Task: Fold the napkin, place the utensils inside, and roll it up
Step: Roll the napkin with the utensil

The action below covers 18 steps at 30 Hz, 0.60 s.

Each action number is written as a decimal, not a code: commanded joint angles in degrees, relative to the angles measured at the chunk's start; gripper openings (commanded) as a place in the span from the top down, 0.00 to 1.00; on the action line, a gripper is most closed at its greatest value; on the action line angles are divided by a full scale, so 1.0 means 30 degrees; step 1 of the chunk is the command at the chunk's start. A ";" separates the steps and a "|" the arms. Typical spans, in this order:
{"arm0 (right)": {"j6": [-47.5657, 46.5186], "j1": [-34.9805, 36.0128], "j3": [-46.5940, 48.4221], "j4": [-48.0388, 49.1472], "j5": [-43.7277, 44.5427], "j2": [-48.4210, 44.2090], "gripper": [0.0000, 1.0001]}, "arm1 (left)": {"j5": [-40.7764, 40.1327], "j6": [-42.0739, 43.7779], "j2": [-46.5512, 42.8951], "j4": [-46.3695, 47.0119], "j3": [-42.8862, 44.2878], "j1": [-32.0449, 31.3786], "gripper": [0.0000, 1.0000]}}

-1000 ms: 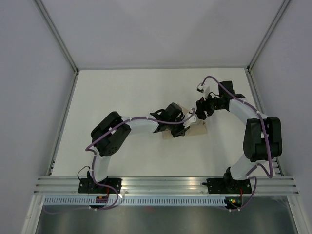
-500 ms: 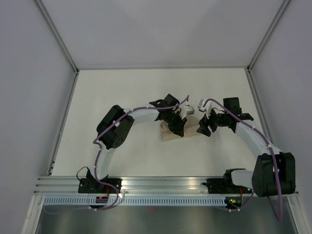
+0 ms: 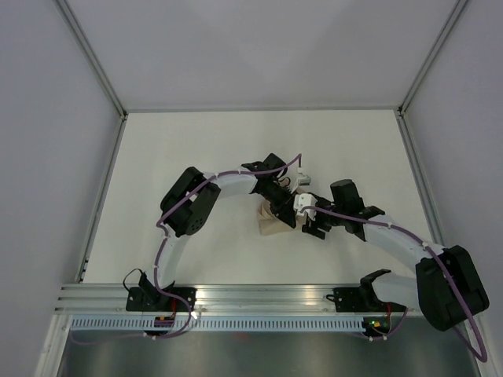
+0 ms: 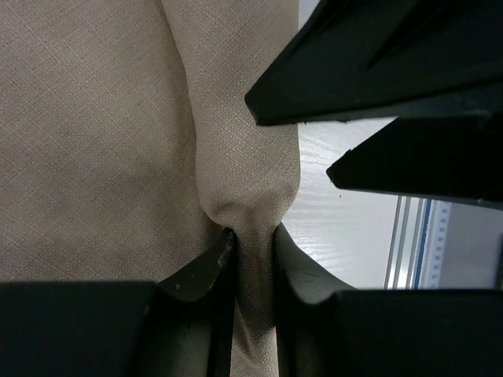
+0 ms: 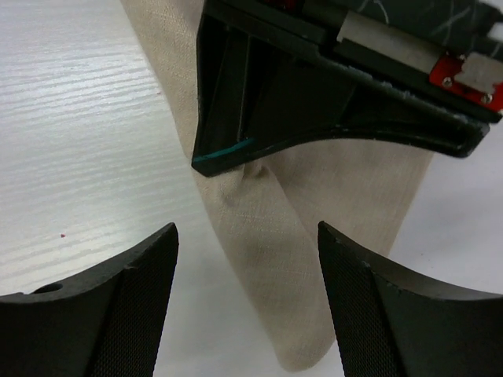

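Left gripper point(image 4: 251, 243) jaws pinch a napkin point(image 4: 102, 141) fold, lower centre; right gripper point(image 5: 247, 236) jaws spread wide over it.

Nothing legible: no text, label, brand, number or sign to read in any view.
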 commanded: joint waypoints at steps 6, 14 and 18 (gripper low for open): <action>-0.0824 0.2198 -0.0865 0.2039 0.1820 0.0102 0.25 | -0.1269 -0.0405 0.1765 -0.2881 -0.0379 0.0073 0.96; -0.0912 0.3139 -0.1481 0.3974 0.3666 0.1625 0.32 | -0.1094 -0.0406 0.2000 -0.3027 -0.0028 0.0103 0.96; -0.1029 0.3140 -0.1919 0.5143 0.4136 0.1773 0.37 | -0.0539 -0.0143 0.2146 -0.3406 0.0206 0.0103 0.94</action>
